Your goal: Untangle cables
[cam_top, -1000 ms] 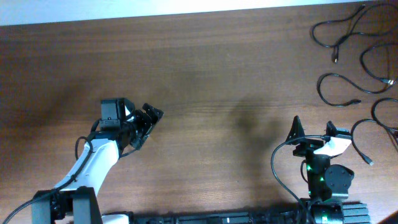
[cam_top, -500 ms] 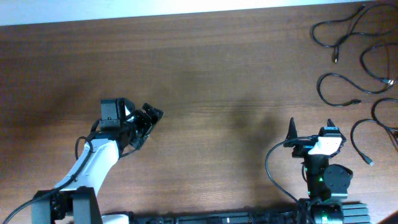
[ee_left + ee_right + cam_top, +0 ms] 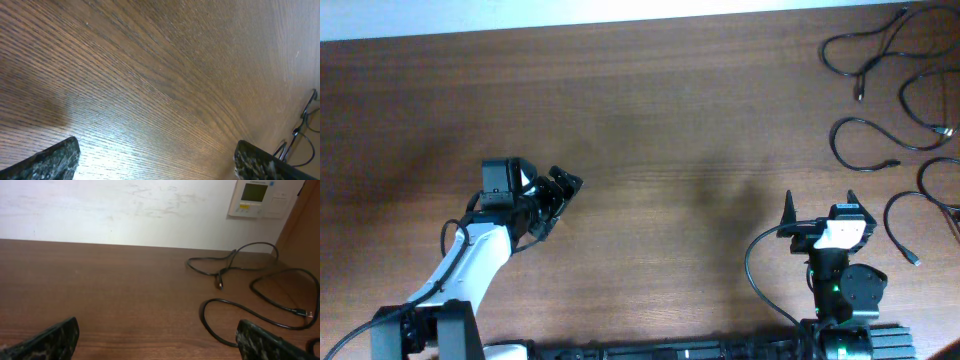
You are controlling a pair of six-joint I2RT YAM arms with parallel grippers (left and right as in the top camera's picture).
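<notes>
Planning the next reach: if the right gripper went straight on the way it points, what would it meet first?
Possibly the white wall behind the table: it lies ahead of the right gripper. Ahead of the middle is bare table. Height is unclear, so it may pass over.

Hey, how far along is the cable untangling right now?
Mostly done, apparently: the thin black cables lie as separate loose curls on the brown wooden table. In hand: nothing; the left gripper and right gripper are open and empty. Left: possibly the farthest curls, which seem to cross.
</notes>
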